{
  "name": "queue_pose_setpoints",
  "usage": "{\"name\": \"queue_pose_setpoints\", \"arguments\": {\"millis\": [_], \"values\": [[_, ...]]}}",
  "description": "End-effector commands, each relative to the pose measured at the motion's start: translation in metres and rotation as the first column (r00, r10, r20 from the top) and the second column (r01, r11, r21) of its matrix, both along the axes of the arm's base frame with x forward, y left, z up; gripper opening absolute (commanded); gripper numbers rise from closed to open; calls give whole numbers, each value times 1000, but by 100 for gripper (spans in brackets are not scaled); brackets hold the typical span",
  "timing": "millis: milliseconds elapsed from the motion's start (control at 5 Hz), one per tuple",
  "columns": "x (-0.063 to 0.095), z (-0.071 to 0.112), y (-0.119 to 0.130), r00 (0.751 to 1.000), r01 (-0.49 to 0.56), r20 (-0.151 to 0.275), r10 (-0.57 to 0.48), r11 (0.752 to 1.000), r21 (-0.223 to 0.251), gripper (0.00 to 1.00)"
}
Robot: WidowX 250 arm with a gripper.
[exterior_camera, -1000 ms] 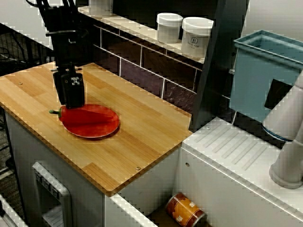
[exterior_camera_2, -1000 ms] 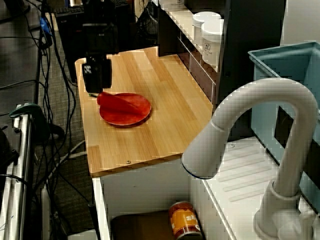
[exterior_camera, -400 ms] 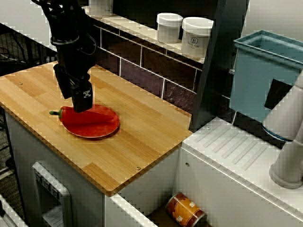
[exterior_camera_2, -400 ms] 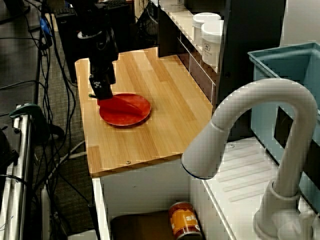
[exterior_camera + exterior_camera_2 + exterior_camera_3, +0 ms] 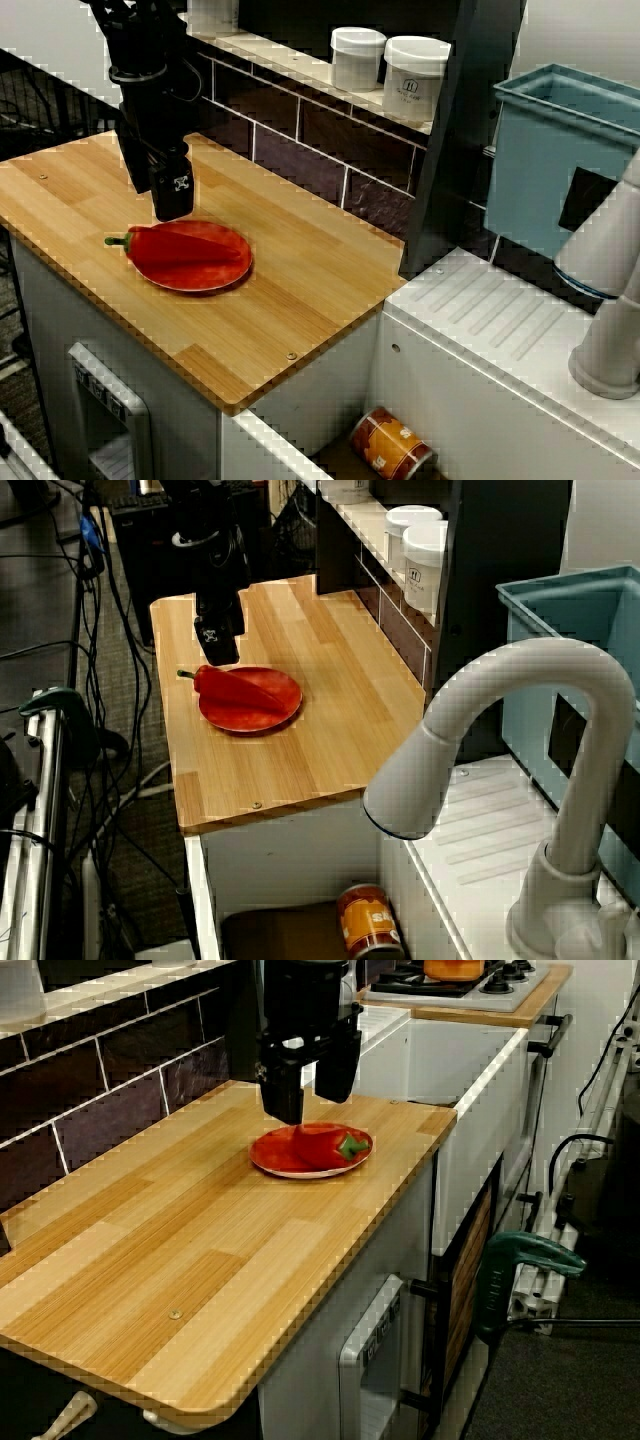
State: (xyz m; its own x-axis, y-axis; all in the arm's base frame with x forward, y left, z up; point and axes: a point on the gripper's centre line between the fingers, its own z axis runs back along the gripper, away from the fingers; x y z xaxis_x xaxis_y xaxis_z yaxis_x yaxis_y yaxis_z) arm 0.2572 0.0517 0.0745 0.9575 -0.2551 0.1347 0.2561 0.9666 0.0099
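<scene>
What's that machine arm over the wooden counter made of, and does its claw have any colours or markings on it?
The arm is all black, built of chunky jointed segments, with what look like thin black cables near its top. The gripper is black too, ending in two flat, blocky fingers. One finger carries a small white square emblem.

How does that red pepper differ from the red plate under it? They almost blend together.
The red pepper is plump and long, while the round red plate is flat and shallow. The pepper has a green stem poking past the plate's rim; the plate is one plain colour. The pepper lies on the plate, which sits on the wooden counter. Both are red, and the black gripper hangs open above both.
</scene>
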Motion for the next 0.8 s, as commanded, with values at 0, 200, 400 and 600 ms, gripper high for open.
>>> {"name": "queue_pose_setpoints", "arguments": {"millis": [0, 200, 400, 600], "values": [[6, -12, 7, 999, 43, -26, -43, 999, -15, 100], [2, -14, 2, 998, 56, -39, -57, 998, -34, 100], [1, -10, 0, 998, 60, -30, -62, 997, -50, 100], [0, -7, -1, 996, 77, -36, -80, 993, -84, 100]]}}
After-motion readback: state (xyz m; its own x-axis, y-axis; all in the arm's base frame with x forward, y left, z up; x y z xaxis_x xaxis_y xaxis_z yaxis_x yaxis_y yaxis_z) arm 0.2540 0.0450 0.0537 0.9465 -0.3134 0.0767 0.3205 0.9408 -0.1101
